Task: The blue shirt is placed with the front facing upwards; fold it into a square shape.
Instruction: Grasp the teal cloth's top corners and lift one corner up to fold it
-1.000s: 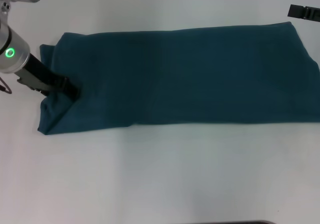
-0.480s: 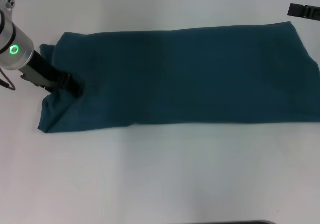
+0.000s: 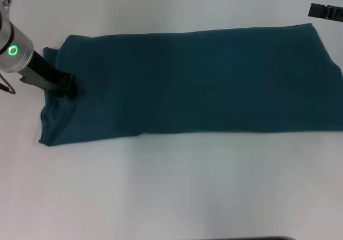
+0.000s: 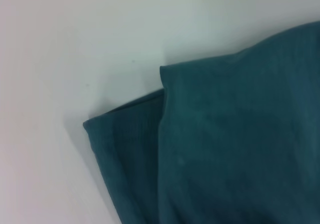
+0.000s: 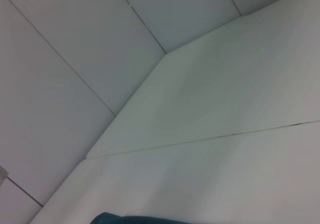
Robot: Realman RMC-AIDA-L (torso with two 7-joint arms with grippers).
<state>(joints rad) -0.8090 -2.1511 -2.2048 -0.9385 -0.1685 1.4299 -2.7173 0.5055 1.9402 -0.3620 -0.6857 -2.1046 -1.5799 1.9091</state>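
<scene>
Holding still, left gripper (image 3: 68, 88), grip unreadable, should seize both blue shirt (image 3: 193, 79) layers squarely.

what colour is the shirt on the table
Plain dark teal-blue shirt, clearest in the head view.

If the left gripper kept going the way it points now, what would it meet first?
Probably the blue shirt: the left gripper is angled down and to the robot's right, already at the shirt's left end. Whether it touches the fabric is unclear.
</scene>
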